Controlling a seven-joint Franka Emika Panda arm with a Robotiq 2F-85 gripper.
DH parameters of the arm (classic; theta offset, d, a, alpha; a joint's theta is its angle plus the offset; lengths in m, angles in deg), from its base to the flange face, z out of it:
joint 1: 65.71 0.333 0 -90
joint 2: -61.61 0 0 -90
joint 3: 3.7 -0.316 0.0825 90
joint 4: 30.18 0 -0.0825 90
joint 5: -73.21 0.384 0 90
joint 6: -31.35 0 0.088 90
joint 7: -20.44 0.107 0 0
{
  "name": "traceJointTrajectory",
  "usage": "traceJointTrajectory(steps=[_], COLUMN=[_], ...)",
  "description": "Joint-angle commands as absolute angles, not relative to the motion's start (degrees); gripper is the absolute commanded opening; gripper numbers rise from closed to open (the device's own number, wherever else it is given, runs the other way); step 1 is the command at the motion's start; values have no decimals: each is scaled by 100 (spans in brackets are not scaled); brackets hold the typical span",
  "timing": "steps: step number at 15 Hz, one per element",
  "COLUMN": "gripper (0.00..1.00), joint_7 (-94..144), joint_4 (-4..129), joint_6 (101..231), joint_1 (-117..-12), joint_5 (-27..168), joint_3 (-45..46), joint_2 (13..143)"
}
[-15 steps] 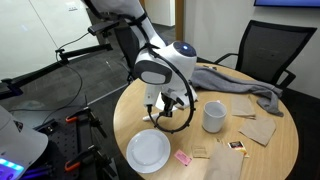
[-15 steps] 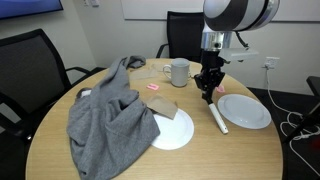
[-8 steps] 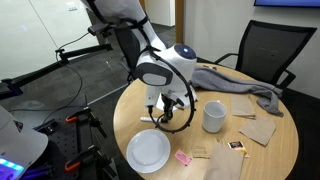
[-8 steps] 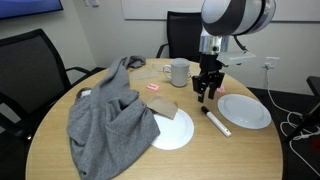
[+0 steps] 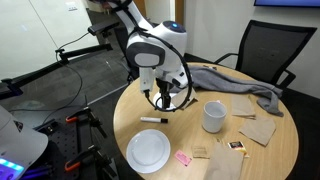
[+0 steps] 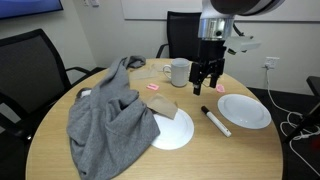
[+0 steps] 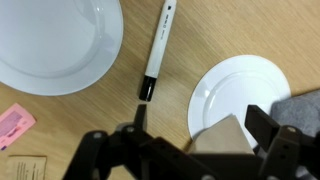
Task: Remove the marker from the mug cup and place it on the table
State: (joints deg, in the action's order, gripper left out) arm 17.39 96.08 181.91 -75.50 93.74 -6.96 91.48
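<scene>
The marker (image 7: 157,50) is white with a black cap, the table (image 7: 90,105) light wood, and near the marker are white plates (image 7: 50,40), a pink packet (image 7: 12,128), a grey cloth (image 6: 105,115) and a pale grey-white mug (image 6: 180,72).

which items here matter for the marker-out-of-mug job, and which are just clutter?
Job:
marker, already lying on the table
mug cup
gripper, open, holding nothing

Clutter:
white plates
grey cloth
pink slip
brown napkins
office chairs
</scene>
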Motion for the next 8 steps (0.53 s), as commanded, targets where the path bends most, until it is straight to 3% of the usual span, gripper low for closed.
traceJointTrajectory(steps=[1, 8], gripper=[100, 100], joint_7=[1824, 1814], joint_4=[10596, 11699], joint_6=[18369, 18554], joint_1=[-7329, -7123], joint_5=[9120, 8886], joint_3=[-575, -485], joint_2=[7943, 6192])
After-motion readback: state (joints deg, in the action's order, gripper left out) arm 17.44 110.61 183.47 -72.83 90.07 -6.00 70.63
